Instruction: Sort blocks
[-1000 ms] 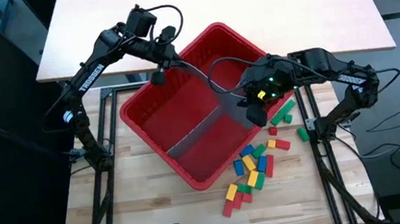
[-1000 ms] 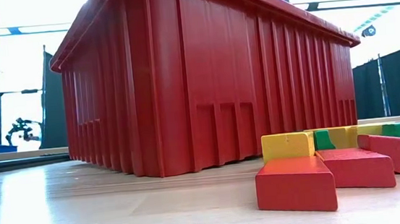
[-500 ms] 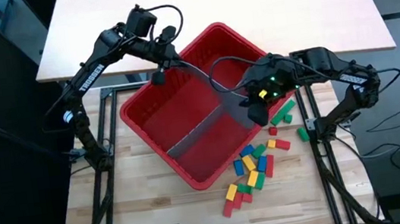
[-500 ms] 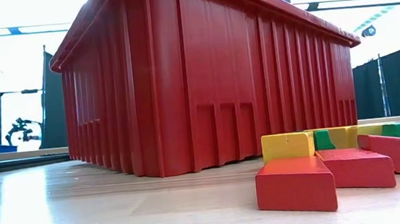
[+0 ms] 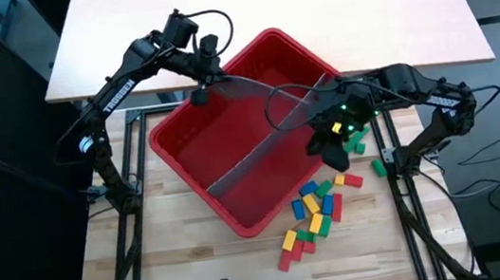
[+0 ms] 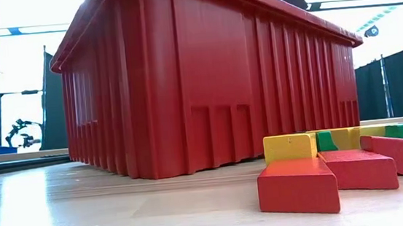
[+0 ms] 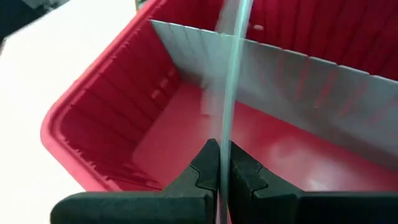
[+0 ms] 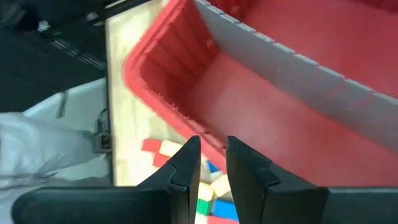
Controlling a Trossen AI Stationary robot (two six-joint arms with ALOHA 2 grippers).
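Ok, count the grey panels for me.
2. One panel stands across the middle of the red bin; the second panel is clamped edge-on in the left pincer over the bin. None seems hidden.

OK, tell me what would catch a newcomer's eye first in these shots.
First, the big red bin set at an angle in the middle of the wooden table, with grey divider panels inside. Next, the bright blocks scattered on the table beside the bin. The left pincer is shut on a thin grey panel over the bin; the right pincer hangs open at the bin's edge, above the blocks.
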